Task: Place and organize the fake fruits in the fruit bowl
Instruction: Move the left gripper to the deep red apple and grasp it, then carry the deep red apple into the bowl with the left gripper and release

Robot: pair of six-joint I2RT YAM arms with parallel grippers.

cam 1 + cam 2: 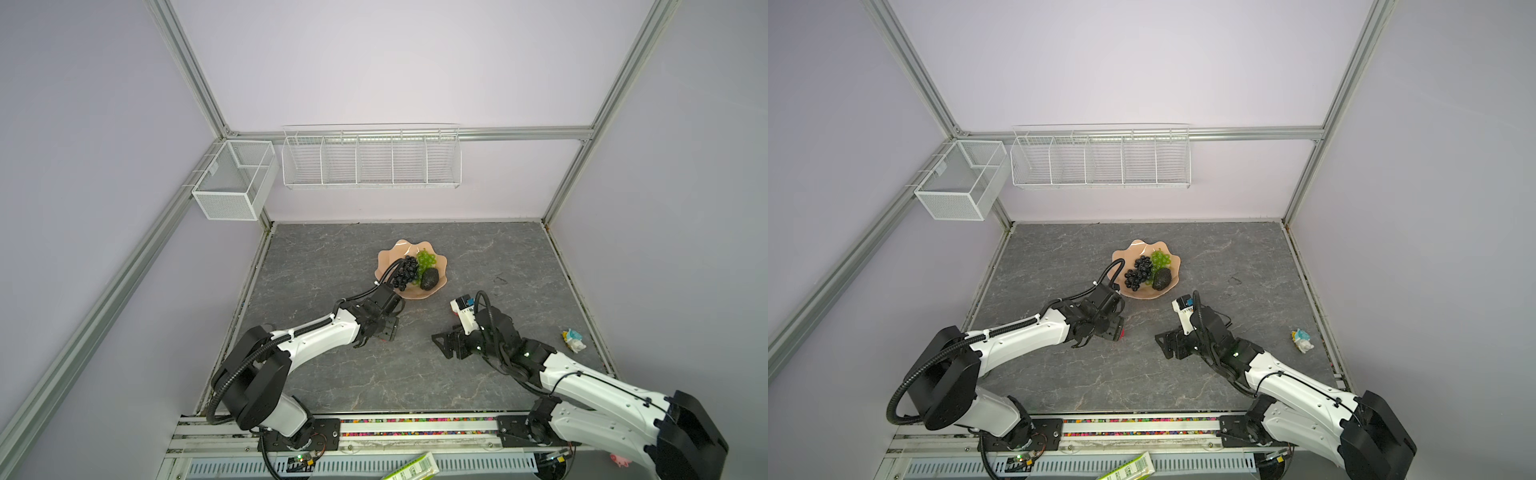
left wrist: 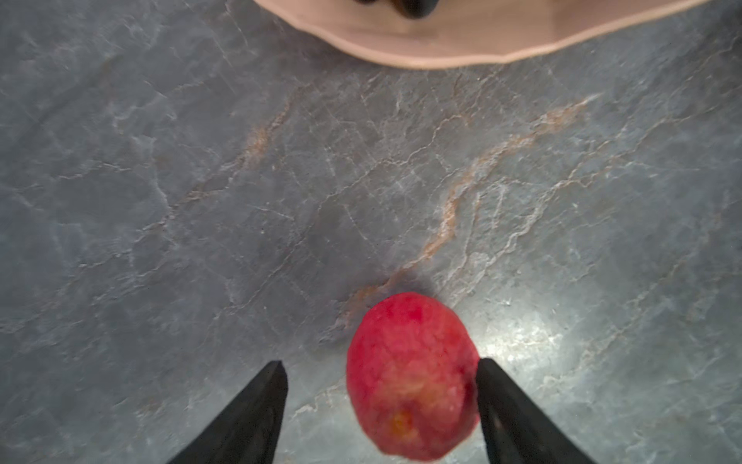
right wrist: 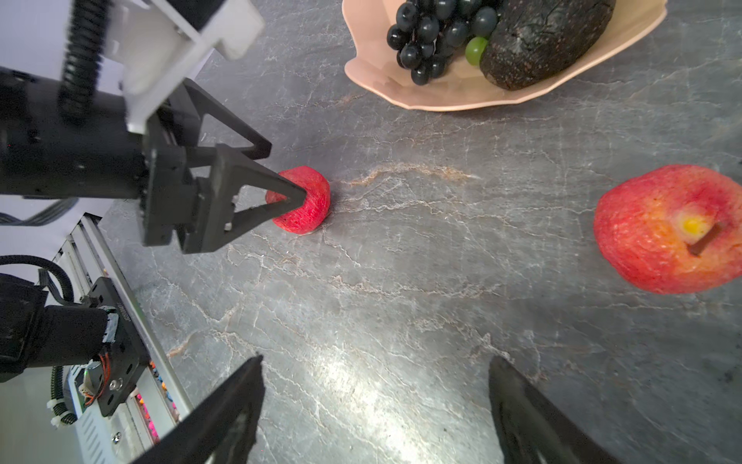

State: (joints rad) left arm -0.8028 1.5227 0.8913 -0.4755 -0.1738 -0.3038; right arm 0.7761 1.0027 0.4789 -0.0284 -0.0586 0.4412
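One apple (image 2: 409, 377) lies on the table (image 2: 200, 160), short of the bowl (image 3: 373, 76), between the open fingers (image 2: 257, 409) of our left end effector (image 2: 379, 362), off-centre, close against one finger. Closing unevenly could roll this round, rough-skinned red fruit away. Grapes (image 3: 429, 36) and avocado (image 3: 542, 40) sit in the bowl. Our right end effector (image 3: 375, 358) hangs open near the other apple (image 3: 666, 229), red with a yellow stem dimple.
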